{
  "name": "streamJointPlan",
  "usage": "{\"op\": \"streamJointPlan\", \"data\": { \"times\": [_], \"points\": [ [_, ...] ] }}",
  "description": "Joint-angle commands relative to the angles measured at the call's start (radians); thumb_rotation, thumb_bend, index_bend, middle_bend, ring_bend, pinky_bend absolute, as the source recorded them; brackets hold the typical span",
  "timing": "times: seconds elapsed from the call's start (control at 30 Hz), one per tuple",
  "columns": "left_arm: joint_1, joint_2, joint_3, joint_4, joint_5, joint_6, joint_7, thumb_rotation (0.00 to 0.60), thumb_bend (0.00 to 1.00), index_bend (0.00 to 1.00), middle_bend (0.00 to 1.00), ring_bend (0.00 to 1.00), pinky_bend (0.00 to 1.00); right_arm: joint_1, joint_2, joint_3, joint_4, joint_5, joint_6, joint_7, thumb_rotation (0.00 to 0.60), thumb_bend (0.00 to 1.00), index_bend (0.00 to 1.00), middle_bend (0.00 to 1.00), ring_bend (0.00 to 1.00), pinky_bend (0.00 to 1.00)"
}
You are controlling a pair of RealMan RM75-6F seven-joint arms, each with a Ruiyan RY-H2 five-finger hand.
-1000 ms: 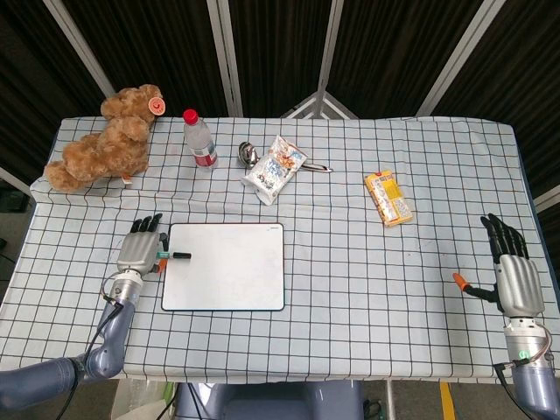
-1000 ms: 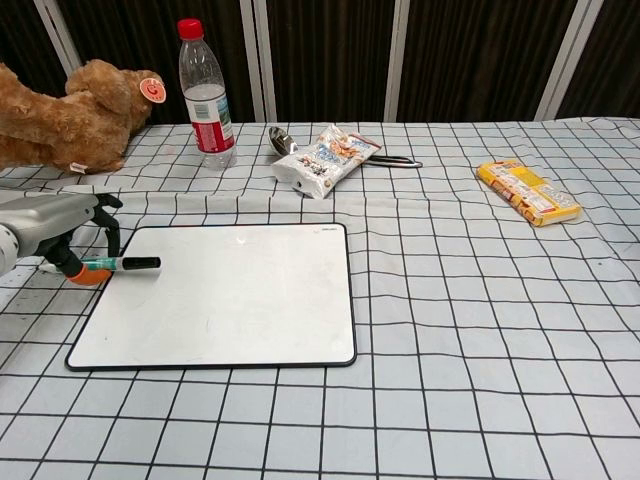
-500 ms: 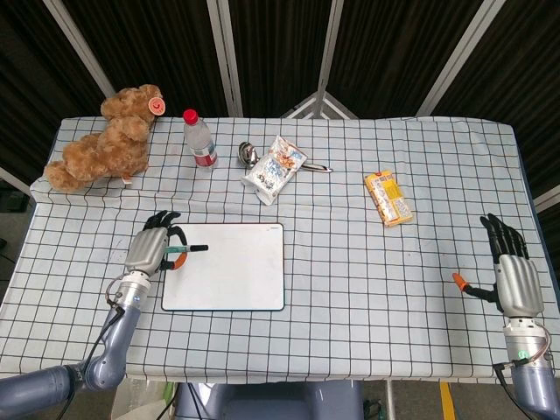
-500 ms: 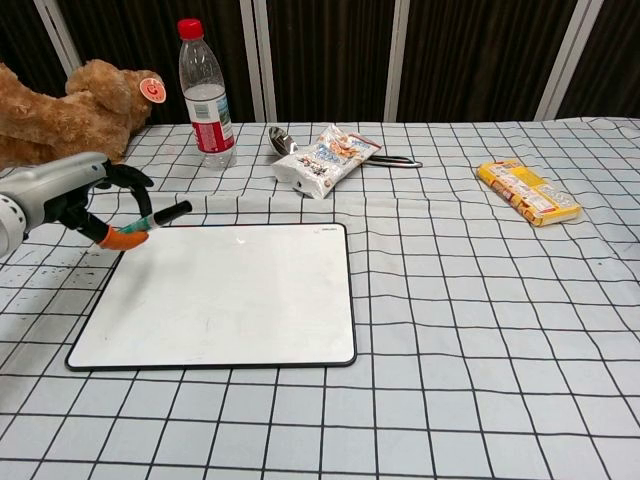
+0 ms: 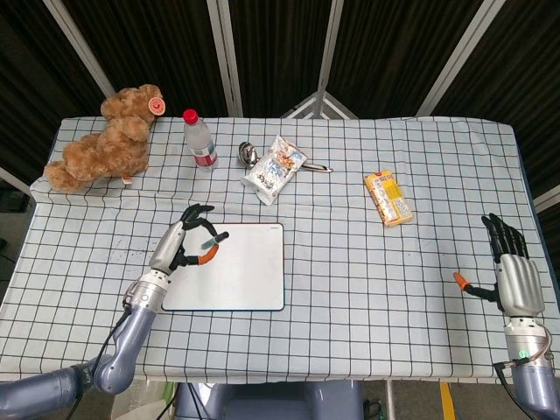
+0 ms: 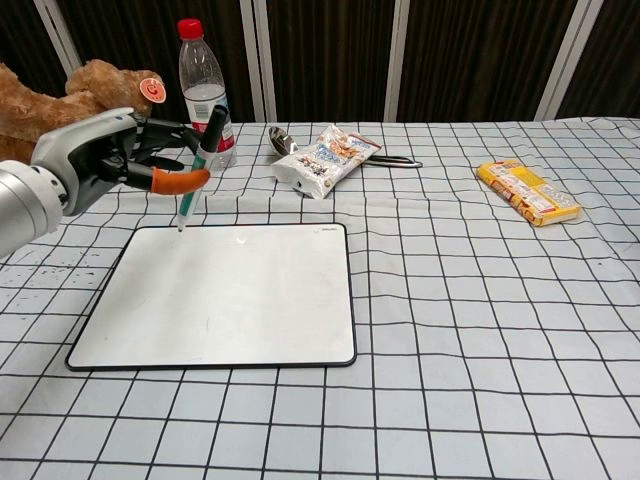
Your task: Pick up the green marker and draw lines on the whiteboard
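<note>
My left hand [image 6: 110,160] [image 5: 184,245] holds the green marker [image 6: 198,172] between its orange-tipped thumb and its fingers, raised above the far left part of the whiteboard [image 6: 225,295] [image 5: 236,271]. The marker stands nearly upright with its black cap up and its lower end pointing down just over the board's far left corner. The whiteboard lies flat on the checked cloth, and I see no lines on it. My right hand [image 5: 510,267] is held open above the table at the far right, fingers spread, holding nothing; the chest view does not show it.
At the back stand a brown teddy bear [image 5: 109,140], a water bottle with a red cap [image 6: 204,95], a spoon [image 5: 248,155] and a snack bag [image 6: 322,160]. A yellow packet [image 6: 528,192] lies at the right.
My left hand has lifted the marker off the board's left edge, moved right and up, and turned the marker from lying flat to nearly upright. The right hand has stayed still.
</note>
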Motion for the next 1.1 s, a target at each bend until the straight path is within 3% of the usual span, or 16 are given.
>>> {"op": "streamJointPlan", "data": {
  "times": [0.03, 0.4, 1.1],
  "points": [
    [-0.010, -0.049, -0.011, 0.049, 0.043, -0.015, -0.094, 0.600, 0.58, 0.75, 0.14, 0.02, 0.11, 0.000, 0.000, 0.000, 0.000, 0.002, -0.002, 0.001, 0.600, 0.21, 0.00, 0.00, 0.00, 0.00],
    [-0.036, -0.136, 0.029, 0.166, 0.095, -0.019, -0.165, 0.600, 0.58, 0.75, 0.14, 0.02, 0.11, 0.001, 0.002, 0.002, 0.000, 0.006, -0.007, 0.006, 0.600, 0.21, 0.00, 0.00, 0.00, 0.00],
    [-0.088, -0.212, 0.033, 0.242, 0.085, -0.046, -0.155, 0.600, 0.58, 0.76, 0.16, 0.02, 0.11, 0.001, 0.003, 0.002, 0.000, 0.008, -0.009, 0.009, 0.600, 0.21, 0.00, 0.00, 0.00, 0.00]
  ]
}}
